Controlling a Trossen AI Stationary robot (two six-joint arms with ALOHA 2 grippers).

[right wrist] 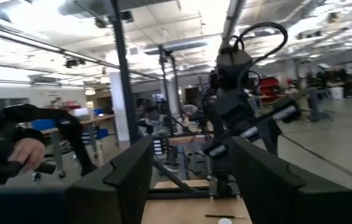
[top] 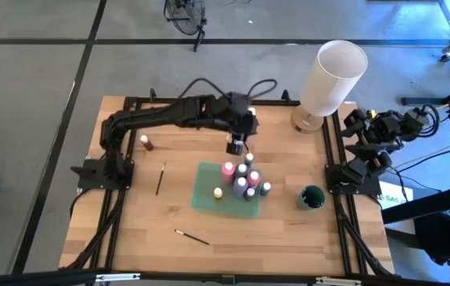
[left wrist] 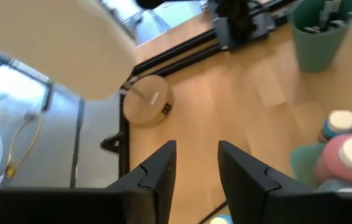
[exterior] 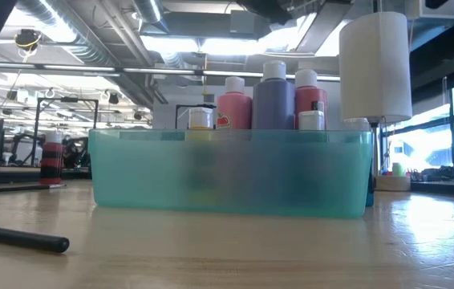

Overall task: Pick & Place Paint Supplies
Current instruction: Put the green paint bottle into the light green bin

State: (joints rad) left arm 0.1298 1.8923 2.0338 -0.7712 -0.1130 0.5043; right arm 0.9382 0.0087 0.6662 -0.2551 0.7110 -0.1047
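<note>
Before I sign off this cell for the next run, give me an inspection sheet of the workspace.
Surface: wooden table, bare wood showing.
Job's things: paint bottles standing in the teal tray; one red bottle on the table near the left arm's base; three brushes loose on the wood.
Clutter: white cylinder at the far right corner; green cup right of the tray.
Grippers: left gripper open, empty, above the tray's far edge; right gripper open, empty, parked at the table's right edge.
Cables: black cables looping over the left arm.
Surroundings: a person's hand in the room beyond the table.
</note>
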